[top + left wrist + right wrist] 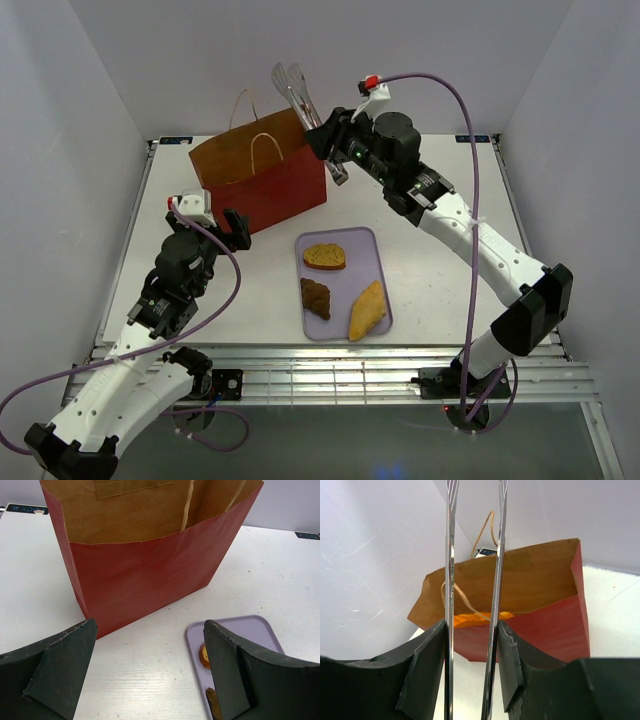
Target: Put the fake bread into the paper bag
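Note:
The red paper bag stands upright and open at the back left of the table. Three fake bread pieces lie on the lavender tray: a toast slice, a dark brown piece and a yellow-orange loaf. An orange piece lies inside the bag. My right gripper is shut on the metal tongs, held up beside the bag's right top edge; the tongs' arms stand apart with nothing between them. My left gripper is open and empty, just in front of the bag.
The tray's back left corner shows in the left wrist view with the toast slice and the brown piece partly behind my right finger. Grey walls close in the table on three sides. The bag's cord handles stick up.

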`<move>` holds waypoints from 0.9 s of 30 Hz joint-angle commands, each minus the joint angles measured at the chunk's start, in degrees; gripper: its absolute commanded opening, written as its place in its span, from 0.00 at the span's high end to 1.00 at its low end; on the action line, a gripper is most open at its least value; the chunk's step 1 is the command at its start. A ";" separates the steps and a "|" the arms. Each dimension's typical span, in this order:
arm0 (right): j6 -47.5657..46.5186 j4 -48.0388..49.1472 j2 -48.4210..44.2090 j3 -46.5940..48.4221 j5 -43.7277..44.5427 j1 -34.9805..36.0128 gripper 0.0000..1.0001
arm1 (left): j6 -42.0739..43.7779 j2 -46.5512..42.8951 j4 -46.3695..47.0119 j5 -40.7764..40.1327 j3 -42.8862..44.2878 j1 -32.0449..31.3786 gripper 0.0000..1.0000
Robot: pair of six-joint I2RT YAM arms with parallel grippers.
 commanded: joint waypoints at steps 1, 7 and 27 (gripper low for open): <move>-0.67 1.67 -3.92 -0.10 0.54 -0.98 0.52 | 0.10 0.11 0.34 -0.43 -0.38 -0.23 0.02; -1.81 -3.69 -8.67 -0.97 0.18 -1.94 0.52 | 0.36 0.20 0.35 -0.96 -0.30 -0.23 0.02; 0.99 -17.40 -37.67 -37.61 -0.08 -3.00 0.52 | 1.24 0.46 0.17 -3.15 -0.29 -0.32 0.02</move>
